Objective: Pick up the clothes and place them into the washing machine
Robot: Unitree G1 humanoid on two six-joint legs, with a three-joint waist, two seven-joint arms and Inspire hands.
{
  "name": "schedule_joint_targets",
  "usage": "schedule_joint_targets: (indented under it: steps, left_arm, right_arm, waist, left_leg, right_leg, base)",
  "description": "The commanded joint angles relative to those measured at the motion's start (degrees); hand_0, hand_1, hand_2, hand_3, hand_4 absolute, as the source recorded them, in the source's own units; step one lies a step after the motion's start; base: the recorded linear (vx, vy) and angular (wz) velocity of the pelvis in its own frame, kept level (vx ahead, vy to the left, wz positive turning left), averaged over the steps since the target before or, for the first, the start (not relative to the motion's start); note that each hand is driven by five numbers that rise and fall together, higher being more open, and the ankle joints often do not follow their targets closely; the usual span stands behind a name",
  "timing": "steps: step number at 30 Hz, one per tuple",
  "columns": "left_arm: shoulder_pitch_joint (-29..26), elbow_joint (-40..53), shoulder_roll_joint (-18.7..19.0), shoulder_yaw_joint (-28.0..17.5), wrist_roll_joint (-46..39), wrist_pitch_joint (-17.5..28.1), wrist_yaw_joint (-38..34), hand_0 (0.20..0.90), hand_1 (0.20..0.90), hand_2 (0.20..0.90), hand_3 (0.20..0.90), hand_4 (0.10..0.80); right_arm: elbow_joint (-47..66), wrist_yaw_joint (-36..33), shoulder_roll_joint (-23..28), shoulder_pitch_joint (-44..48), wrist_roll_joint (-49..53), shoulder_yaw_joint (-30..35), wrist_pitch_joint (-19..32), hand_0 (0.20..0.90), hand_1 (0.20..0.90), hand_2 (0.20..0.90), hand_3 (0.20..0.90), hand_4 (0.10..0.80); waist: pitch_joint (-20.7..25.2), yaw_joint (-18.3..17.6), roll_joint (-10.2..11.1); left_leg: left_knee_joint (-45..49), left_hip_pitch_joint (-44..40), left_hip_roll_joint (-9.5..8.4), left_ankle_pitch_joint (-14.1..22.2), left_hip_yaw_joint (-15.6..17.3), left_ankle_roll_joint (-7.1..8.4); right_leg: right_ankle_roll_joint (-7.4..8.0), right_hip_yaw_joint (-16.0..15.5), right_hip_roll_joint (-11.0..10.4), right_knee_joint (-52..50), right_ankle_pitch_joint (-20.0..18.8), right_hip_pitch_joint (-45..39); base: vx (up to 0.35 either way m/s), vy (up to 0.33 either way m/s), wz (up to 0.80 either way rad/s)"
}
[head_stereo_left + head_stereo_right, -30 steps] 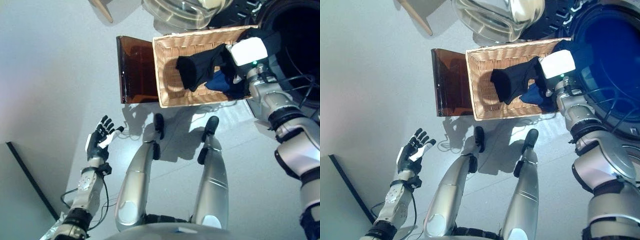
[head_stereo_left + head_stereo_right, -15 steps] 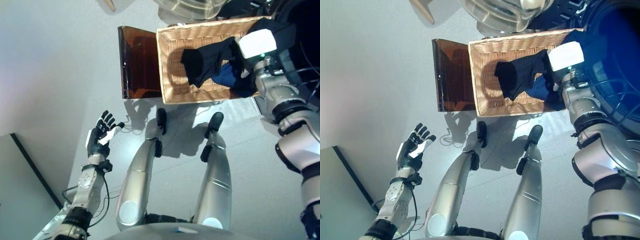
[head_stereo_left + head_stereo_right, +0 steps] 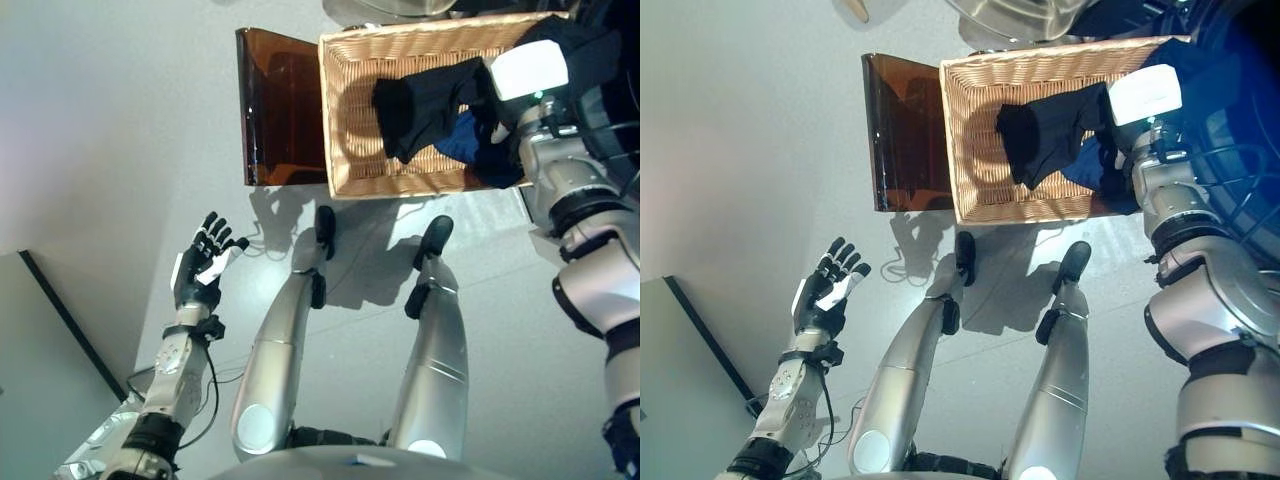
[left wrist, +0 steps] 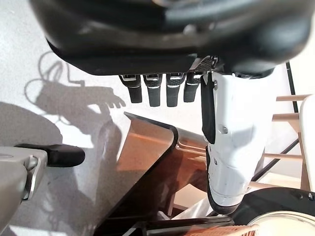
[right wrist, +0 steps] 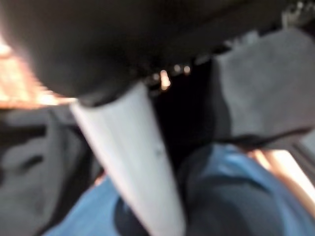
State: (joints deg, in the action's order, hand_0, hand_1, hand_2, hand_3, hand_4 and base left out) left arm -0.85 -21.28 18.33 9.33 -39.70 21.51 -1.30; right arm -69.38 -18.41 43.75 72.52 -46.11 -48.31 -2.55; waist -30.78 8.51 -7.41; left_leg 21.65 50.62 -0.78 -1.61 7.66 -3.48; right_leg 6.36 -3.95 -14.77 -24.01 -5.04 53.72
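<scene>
Woven wicker basket (image 3: 350,150), limp black garment (image 3: 425,105)

We look down on a smooth pale grey floor (image 3: 120,120), brightly lit, with sharp dark shadows falling across its middle. A translucent amber-brown curved panel (image 3: 283,110) stands on the floor toward its far edge. In the near left corner of the floor lies a lighter grey slab (image 3: 40,370) bordered by a thin dark strip (image 3: 70,325). At the far edge a light wooden furniture leg (image 3: 857,9) slants in. The left wrist view shows pale wooden rails (image 4: 290,118) beside the amber panel.
</scene>
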Motion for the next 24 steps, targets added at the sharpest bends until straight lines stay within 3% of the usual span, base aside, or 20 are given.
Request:
schedule_joint_targets:
  steps: [1,16,24]
  left_arm:
    - [7.1,6.0,3.3,-4.5,-1.4,3.1,-0.4,0.900,0.900,0.900,0.900,0.800]
    - [7.1,5.7,3.7,-4.9,-1.3,3.2,-0.4,0.900,0.900,0.900,0.900,0.800]
    - [6.0,3.3,2.9,-4.9,-0.3,3.2,-0.8,0.900,0.900,0.900,0.900,0.800]
  right_arm:
    - [1.5,-0.5,3.3,6.1,2.1,-4.2,-0.6,0.200,0.200,0.200,0.200,0.300]
    - [5.4,-3.5,5.2,4.3,2.0,-1.3,-0.9,0.200,0.200,0.200,0.200,0.300]
    - [10.4,-5.8,6.3,1.8,4.4,3.4,-0.3,0.200,0.200,0.200,0.200,0.300]
  waist:
    - [1.0,0.4,-4.0]
    - [1.0,0.0,-3.8]
    - [1.1,-0.8,-3.1]
  left_leg:
    - [-8.3,3.0,-0.78,-6.3,-0.2,5.35]
    - [-7.8,2.4,-0.93,-5.9,-0.1,5.00]
    - [-7.3,-0.3,-0.81,-4.9,0.6,4.63]
  right_leg:
    - [-0.81,0.5,2.4,-9.1,6.0,4.0]
    - [-0.71,0.8,2.5,-9.9,6.2,3.6]
    - [-0.56,1.0,2.4,-9.8,6.3,1.2]
  base:
    - [-0.026,-0.001,0.03]
    - [0.000,0.000,0.00]
    - [0.010,0.003,-0.02]
